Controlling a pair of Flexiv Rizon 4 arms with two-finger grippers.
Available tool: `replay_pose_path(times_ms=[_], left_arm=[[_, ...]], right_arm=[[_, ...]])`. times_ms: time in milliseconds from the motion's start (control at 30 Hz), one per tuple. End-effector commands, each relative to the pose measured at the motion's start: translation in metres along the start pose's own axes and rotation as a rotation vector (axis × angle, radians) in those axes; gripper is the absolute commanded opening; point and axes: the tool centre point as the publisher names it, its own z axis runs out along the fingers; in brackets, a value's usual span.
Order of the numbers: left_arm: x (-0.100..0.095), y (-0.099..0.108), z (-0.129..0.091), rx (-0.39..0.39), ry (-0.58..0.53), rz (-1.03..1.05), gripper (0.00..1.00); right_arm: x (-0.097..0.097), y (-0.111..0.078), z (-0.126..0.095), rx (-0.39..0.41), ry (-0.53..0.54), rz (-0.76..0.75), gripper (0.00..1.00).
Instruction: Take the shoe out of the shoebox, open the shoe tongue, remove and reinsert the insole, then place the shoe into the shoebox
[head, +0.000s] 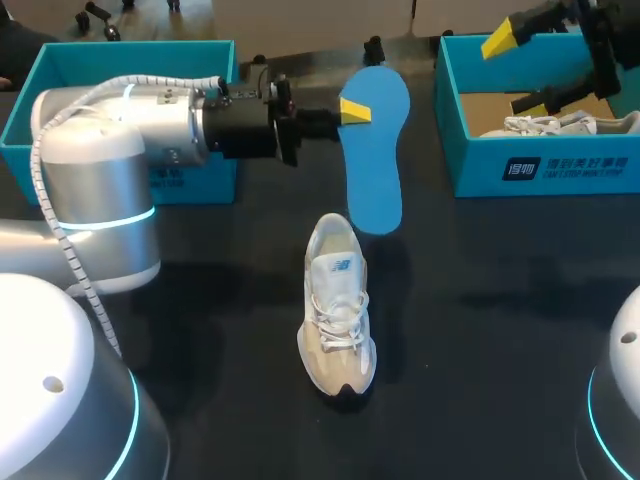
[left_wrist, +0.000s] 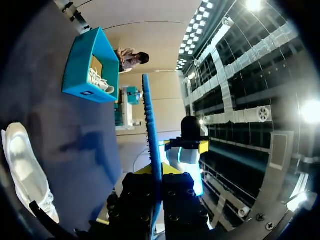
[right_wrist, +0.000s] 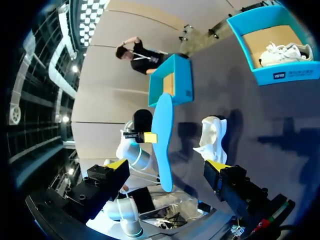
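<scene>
Left end effector (head: 352, 111) is clamped on the blue insole (head: 375, 160) at its long edge near one rounded end, holding it clear of the table (head: 500, 300). Head view shows the insole's flat, smooth face. Left wrist view shows the insole (left_wrist: 149, 120) edge-on, a thin slab with a ridged rim between the yellow tips. Right end effector (head: 515, 72) is spread wide and holds nothing, above the right shoebox (head: 540, 165). That box is teal card with a brown inside and a second shoe (head: 560, 124) in it. The shoe (head: 338, 310), pale mesh with white laces, stands on its sole mid-table, close to the insole's free end. Left shoebox (head: 60, 70): the left arm hides its inside in the head view; the right wrist view shows brown card.
</scene>
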Motion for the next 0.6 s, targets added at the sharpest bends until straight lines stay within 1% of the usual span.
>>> replay_pose_path(times_ms=[33,200,600], left_arm=[[-0.007,-0.007,0.008,-0.010,0.006,0.001,0.00],[-0.012,-0.009,0.012,-0.008,-0.002,-0.007,0.00],[-0.012,-0.009,0.012,-0.008,-0.002,-0.007,0.00]], right_arm=[[0.012,0.002,-0.001,0.011,-0.177,0.013,1.00],[0.022,0.003,-0.001,0.013,-0.280,0.021,1.00],[0.046,0.010,0.006,0.025,-0.529,0.036,1.00]])
